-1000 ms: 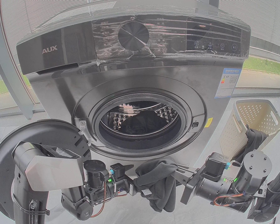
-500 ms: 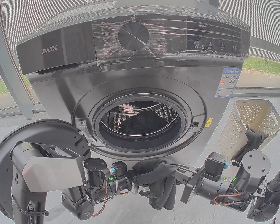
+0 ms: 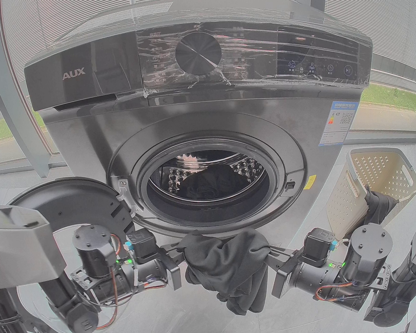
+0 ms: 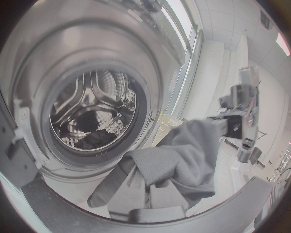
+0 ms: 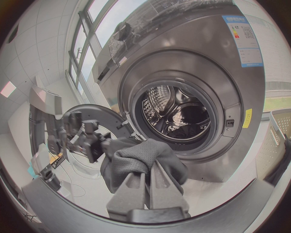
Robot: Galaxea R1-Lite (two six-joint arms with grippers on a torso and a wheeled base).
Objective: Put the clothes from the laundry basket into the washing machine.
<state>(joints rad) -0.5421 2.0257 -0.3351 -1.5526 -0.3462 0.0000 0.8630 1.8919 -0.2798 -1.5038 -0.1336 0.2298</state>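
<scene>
Grey floor tiles (image 3: 180, 323) and tall windows (image 3: 396, 106) frame a front-loading washing machine (image 3: 204, 104), its round door (image 3: 65, 206) swung wide to the robot's left so the drum mouth (image 3: 276, 170) stands free. Just below that opening, a dark garment (image 3: 228, 266) hangs between both arms. The left end effector (image 3: 178, 259) is clamped on one edge and the right end effector (image 3: 271, 258) is pinched on the other, apparently to carry the limp cloth bunched rather than trailing on the floor. Dark clothes (image 3: 209, 184) already lie inside the drum. To the robot's right, the perforated laundry basket (image 3: 386, 172) stands tilted just beside the machine, with another dark piece (image 3: 378, 208) draped over its rim, awaiting its turn. Lifting the held garment into the drum looks to be the step in hand.
</scene>
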